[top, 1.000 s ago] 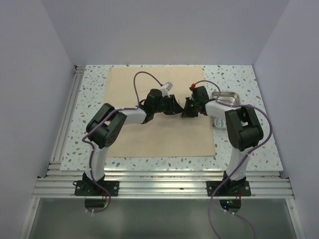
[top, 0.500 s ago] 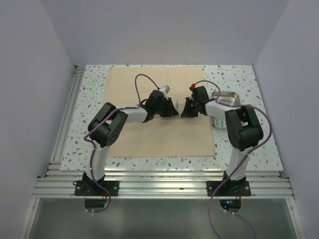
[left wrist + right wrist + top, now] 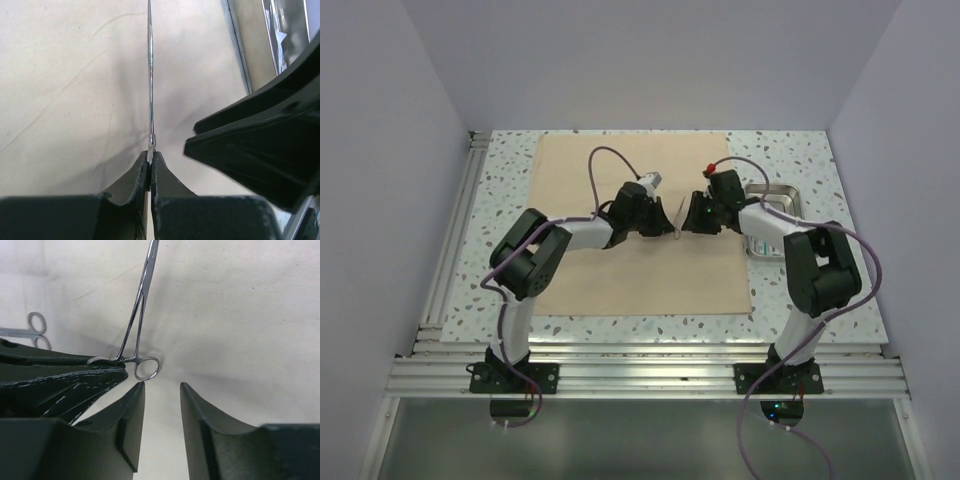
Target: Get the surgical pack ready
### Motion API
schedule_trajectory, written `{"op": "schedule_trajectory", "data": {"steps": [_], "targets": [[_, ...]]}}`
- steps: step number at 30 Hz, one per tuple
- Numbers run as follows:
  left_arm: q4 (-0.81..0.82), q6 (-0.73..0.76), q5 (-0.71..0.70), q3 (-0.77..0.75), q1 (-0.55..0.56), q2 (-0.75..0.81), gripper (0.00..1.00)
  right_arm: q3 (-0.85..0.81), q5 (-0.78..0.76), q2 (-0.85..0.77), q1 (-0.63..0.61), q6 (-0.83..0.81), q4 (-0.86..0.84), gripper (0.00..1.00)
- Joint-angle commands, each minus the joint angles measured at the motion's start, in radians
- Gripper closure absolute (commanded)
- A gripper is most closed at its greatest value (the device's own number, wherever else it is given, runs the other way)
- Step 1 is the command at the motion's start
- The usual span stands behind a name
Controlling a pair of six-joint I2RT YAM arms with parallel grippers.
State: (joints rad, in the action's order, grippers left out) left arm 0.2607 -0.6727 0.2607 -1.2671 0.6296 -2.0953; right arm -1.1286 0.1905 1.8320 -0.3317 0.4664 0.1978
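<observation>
Left gripper [image 3: 150, 161]: fingers pinched narrow on the forceps [image 3: 149, 75] near the ring end, with the shaft pointing away, seen edge-on.
Right gripper [image 3: 162, 392]: jaws apart with nothing between them, just short of the forceps' finger ring.
Forceps: appear held above the tan cloth [image 3: 580, 270], mid-sheet, between the two wrists.
Scissors [image 3: 35, 322]: lying flat on the cloth, off to one side.
Steel tray [image 3: 782, 195]: on the table [image 3: 500, 200], just beside the cloth's right edge.
Doing it well: this is probably a handover. Draw the right gripper straight back clear of the ring, hold the left pinch firm and lower gently.

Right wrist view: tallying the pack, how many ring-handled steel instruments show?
2: steel forceps in the left claw; a second instrument on the tan cloth sheet, far left. Others may be hidden.
</observation>
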Motion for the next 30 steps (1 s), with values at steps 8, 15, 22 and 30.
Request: {"op": "schedule_trajectory", "data": {"steps": [8,15,22,30], "targets": [[0.172,0.025,0.017,0.176,-0.005,0.219,1.0,0.115,0.017,-0.254,0.016,0.066,-0.136,0.34],[0.239,-0.007,0.028,0.236,-0.004,0.279,1.0,0.138,0.078,-0.231,0.016,0.152,-0.248,0.31],[0.264,-0.021,0.054,0.239,0.004,0.271,1.0,0.154,0.081,-0.241,0.011,0.173,-0.284,0.38],[0.279,-0.03,0.064,0.229,0.027,0.261,1.0,0.155,0.079,-0.228,0.011,0.192,-0.305,0.4]]}}
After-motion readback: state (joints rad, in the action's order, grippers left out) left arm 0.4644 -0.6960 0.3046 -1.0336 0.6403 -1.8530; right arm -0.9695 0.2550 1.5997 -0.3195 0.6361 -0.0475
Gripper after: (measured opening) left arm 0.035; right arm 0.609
